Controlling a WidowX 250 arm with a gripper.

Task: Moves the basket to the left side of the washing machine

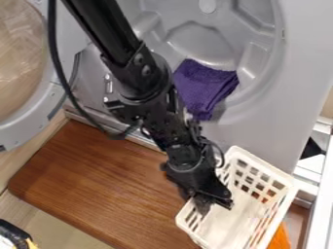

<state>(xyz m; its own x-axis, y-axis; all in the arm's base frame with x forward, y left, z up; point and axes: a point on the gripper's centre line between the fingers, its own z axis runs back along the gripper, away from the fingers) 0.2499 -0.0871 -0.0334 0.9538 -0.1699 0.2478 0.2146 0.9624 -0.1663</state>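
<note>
1. We see the white plastic basket with slotted, lattice-like sides [284, 198] at the lower right of the camera view, set at a slant beside the grey front of the washing machine [292, 102].
2. We find the black two-finger gripper [213, 200] at the basket, overlapping its left part. We cannot tell whether the claw is released or grasping the basket's edge.
3. Our black jointed arm [146, 87] slants down from the top edge, with a thin black cable [55, 58] looping along its left side.
4. We see a folded purple cloth [205, 87] inside the machine's opening, behind the arm.
5. We have the round, grey-rimmed door [48, 114] standing open at the left.
6. Below the machine, we see a reddish-brown wooden board [98, 182].
7. We notice a bright orange item [280, 238] just beside the basket, at the lower right.
</note>
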